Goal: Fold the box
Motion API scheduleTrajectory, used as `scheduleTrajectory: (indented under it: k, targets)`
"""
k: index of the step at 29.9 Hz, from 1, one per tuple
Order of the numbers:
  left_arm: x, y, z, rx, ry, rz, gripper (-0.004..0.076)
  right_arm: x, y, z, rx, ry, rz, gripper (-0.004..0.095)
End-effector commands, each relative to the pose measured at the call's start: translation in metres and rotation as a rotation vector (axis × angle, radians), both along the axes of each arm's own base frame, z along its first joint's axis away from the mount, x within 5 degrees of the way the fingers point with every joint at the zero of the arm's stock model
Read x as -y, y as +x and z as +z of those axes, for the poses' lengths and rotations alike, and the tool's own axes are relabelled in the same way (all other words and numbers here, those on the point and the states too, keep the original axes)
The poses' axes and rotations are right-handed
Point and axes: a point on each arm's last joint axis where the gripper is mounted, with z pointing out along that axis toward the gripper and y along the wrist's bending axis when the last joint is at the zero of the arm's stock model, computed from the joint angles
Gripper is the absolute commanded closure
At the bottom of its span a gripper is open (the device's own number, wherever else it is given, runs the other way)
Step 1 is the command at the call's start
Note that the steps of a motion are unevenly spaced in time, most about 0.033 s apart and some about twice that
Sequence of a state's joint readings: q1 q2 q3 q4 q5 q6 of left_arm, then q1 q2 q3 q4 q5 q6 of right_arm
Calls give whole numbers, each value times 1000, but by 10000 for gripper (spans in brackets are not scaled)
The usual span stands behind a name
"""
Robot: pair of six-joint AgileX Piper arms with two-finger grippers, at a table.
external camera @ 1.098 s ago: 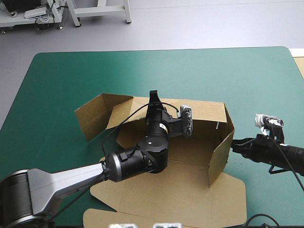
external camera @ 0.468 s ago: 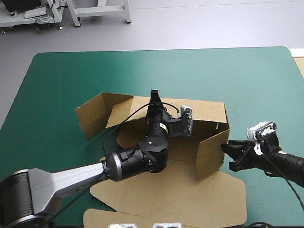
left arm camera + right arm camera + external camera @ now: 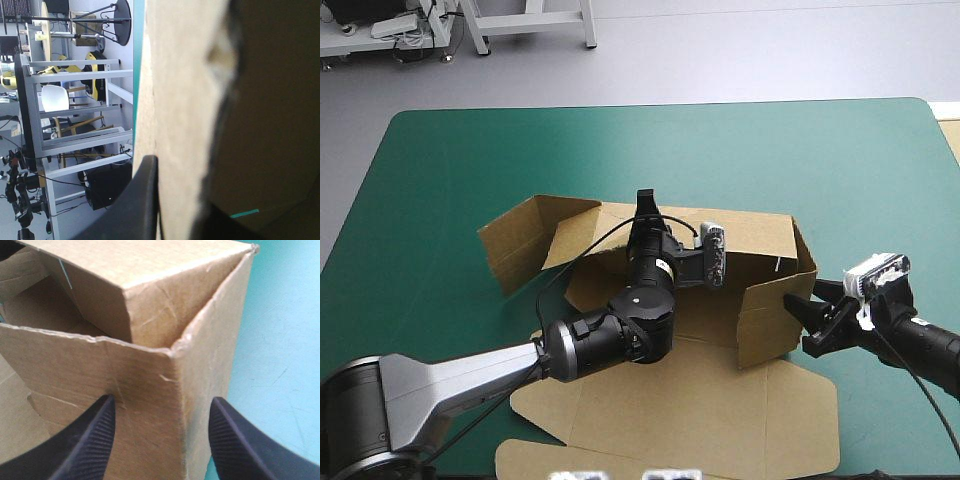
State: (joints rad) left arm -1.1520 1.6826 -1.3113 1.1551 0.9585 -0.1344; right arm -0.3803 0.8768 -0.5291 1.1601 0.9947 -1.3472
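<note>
- The box point(image 3: 750, 235) sits near the middle of the teal-green cover point(image 3: 620, 140), half raised. Its far wall and right-hand wall stand up, while the lid panel point(image 3: 690, 410) lies flat toward the table's near edge.
- The left gripper point(image 3: 643, 203) reaches across the box from the near left and takes the top edge of the far wall. In its own wrist view the board runs between its black fingers point(image 3: 142, 200), which are all but closed on the sheet. We judge that this hold is there to steady the far wall while the other side is worked.
- The right gripper point(image 3: 162, 402) stands at the near right corner point(image 3: 172, 352), fingers spread wide and holding nothing. The corner lies just ahead, between them. We read that as lining up to pinch or press the right-hand wall so it squares with its neighbour.
- Behind that corner an inner panel point(image 3: 150, 315) shows inside the box. We cannot tell how it is tucked, and a careless squeeze might buckle it.
- The side flap point(image 3: 515, 245) on the left splays outward over the cover, not yet raised.
- The left arm point(image 3: 620, 340) lies over the box floor — we expect anything folding inward from the near side to meet it first.
</note>
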Motion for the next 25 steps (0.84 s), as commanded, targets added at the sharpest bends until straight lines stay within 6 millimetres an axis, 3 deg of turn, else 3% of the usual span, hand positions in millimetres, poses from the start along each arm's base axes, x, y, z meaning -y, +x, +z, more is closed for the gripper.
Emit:
scheduleTrajectory:
  k: [1,16,21,25]
  targets:
    - [4,-7,11,-25,-84,-45,733,0,2,4,61,41,-29,385]
    - [9,-8,11,-33,-115,-95,733,1,8,-1,68,98,-71,398]
    - [10,-8,11,-33,-117,-100,733,-10,11,-5,34,111,10,398]
    - [10,-8,11,-33,-117,-100,733,-14,21,-11,38,49,-44,400]
